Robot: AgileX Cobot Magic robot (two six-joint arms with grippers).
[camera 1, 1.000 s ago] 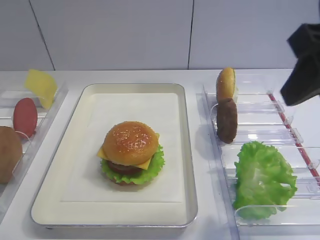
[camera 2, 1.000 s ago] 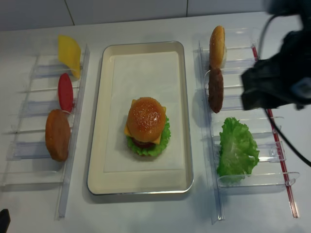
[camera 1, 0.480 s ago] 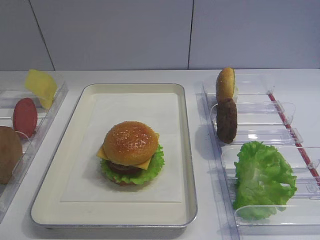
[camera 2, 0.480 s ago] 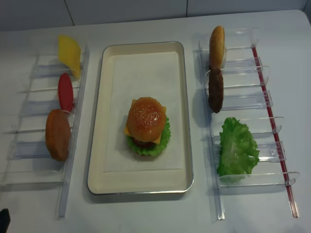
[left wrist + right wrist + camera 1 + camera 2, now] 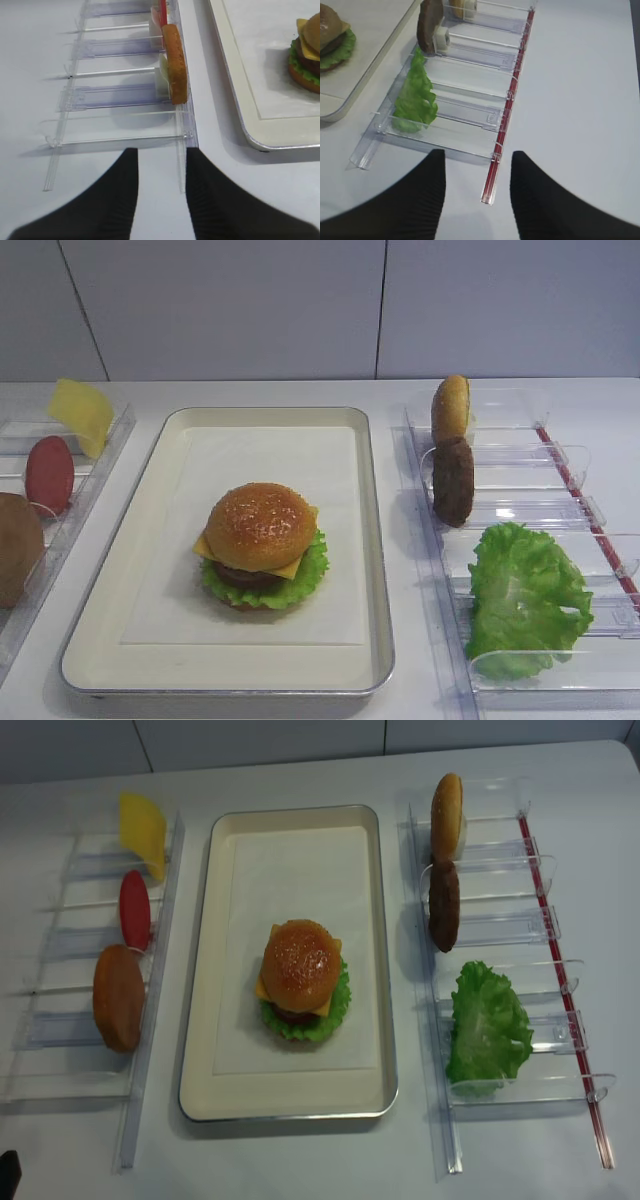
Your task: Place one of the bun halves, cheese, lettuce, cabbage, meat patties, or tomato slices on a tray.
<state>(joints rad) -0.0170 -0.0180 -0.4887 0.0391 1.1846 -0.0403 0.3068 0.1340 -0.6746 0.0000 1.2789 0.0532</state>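
On the paper-lined silver tray [image 5: 375, 540] stands a stacked burger. Its speckled domed bun half [image 5: 260, 525] lies on top of cheese, a patty and lettuce [image 5: 312, 575]. The right rack holds an upright bun half [image 5: 451, 408], a meat patty [image 5: 454, 480] and a lettuce leaf [image 5: 525, 605]. The left rack holds cheese [image 5: 82, 412], a tomato slice [image 5: 50, 473] and a bun half [image 5: 15, 545]. My right gripper [image 5: 477, 160] is open and empty over the table, off the right rack's near end. My left gripper [image 5: 161, 157] is open and empty at the left rack's near end. No cabbage shows.
Clear plastic racks flank the tray. The right one has a red strip [image 5: 507, 115] along its outer side, and the left one [image 5: 115, 95] has free slots near me. A white wall closes off the back of the table.
The right arm, dark at the upper right of both high views a second ago, has drawn back out of them. The food has not moved.
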